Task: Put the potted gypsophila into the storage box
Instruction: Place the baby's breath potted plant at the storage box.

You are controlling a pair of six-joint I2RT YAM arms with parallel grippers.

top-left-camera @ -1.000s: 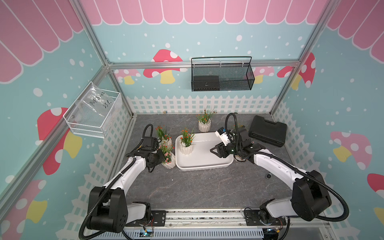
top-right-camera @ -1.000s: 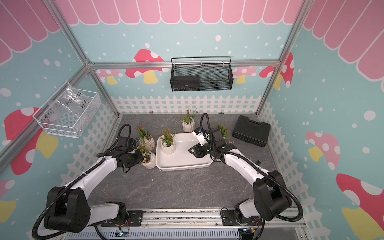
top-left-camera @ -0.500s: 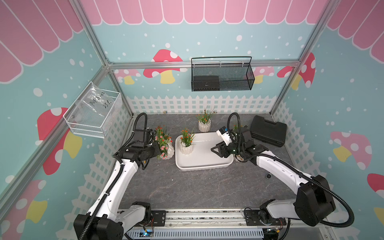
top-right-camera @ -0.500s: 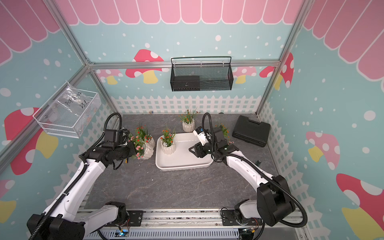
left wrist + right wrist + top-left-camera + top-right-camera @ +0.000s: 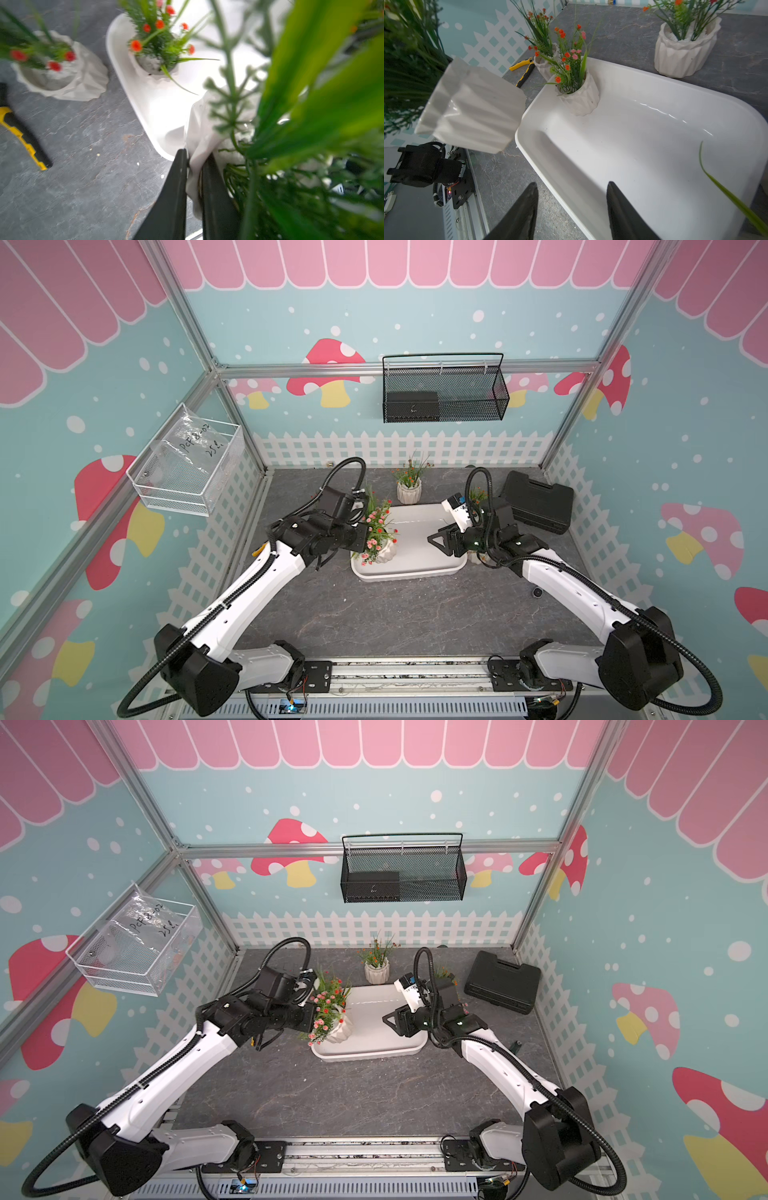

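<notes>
**Potted gypsophila and storage box, seen from the front of the table.**

(a) One potted gypsophila (image 5: 384,549) with pink flowers hangs tilted, clear of the table, at the end of the storage box (image 5: 409,572) nearest the left arm. The left jaws are closed on the wall of its white ribbed pot (image 5: 197,133).

(b) A second pot (image 5: 581,99), with orange-red flowers, stands upright inside the box, in the far corner of that same end.

(c) A third (image 5: 83,79) stands on the table (image 5: 374,614) just outside that end. A pair of yellow-and-black pliers (image 5: 522,68) lies beside it.

(d) A fourth (image 5: 409,492) stands just behind the box's far rim.

(e) Foliage of a fifth (image 5: 478,494) shows behind the right arm's wrist, off the box's other end. Its pot is hidden. A sixth pot shows under that wrist. That makes six plants counted, one of them in the box.

(f) The right jaws stand open and empty above the near rim at the end of the box by the right arm.

(g) One black tool case (image 5: 536,502) lies beyond that end.

(h) One black mesh basket (image 5: 442,393) hangs on the wall behind the box.

(i) One white wire basket (image 5: 187,472) hangs on the side wall past the left arm. It holds a clear bag (image 5: 195,443) with handwriting that reads roughly "PCF 8-02" over "25"; the rest is illegible.
</notes>
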